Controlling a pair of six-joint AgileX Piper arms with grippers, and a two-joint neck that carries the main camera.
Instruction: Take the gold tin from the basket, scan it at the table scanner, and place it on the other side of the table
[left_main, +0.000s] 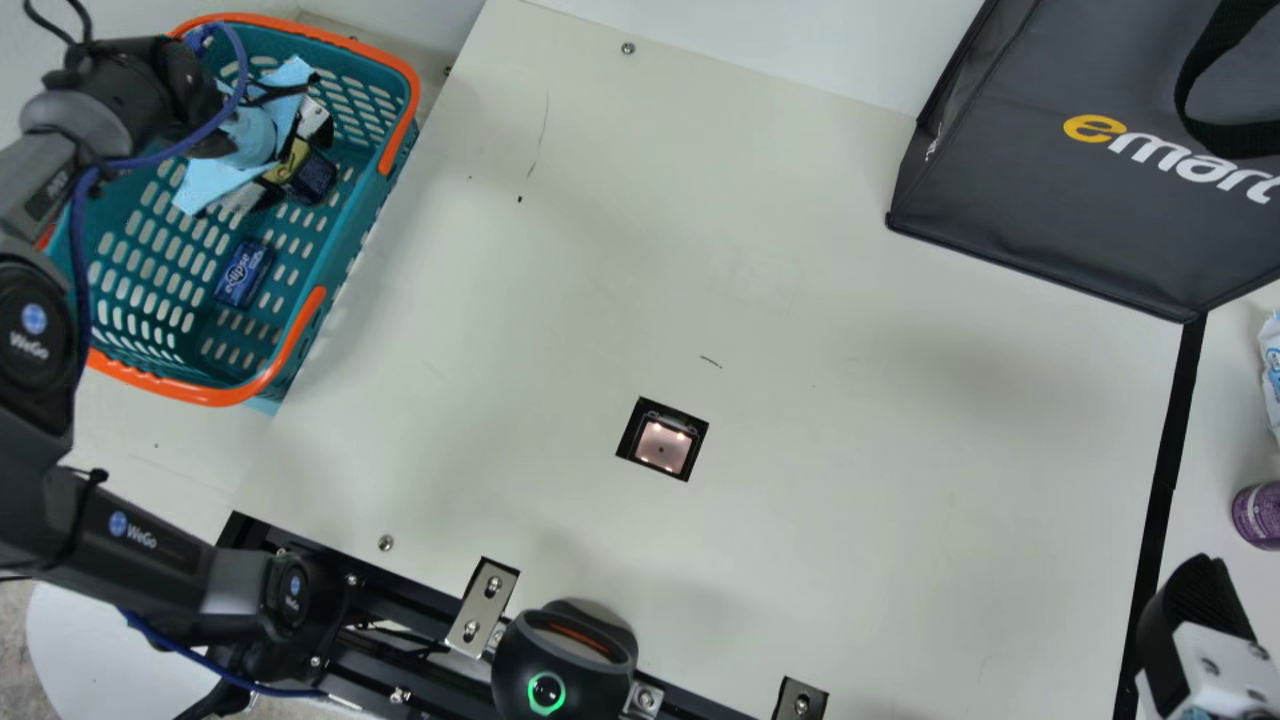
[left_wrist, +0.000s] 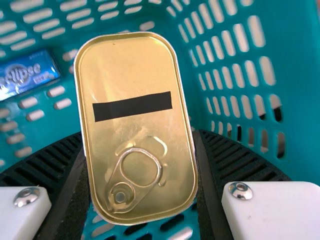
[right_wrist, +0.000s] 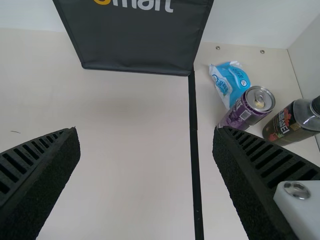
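The left gripper (left_main: 297, 165) has its jaws clamped on the sides of the gold tin (left_wrist: 135, 125), over the floor of the basket (left_main: 404, 85), near a blue pack (left_main: 243, 273). The right gripper's (left_main: 1195, 600) jaws are spread, empty, above the desk (left_main: 800, 560).

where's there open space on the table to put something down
The table is bare between the basket and scanner, and from scanner to black strip, below the bag. Crowded: past the strip, where packet, can and bottle bunch, and inside the basket, around the left gripper.
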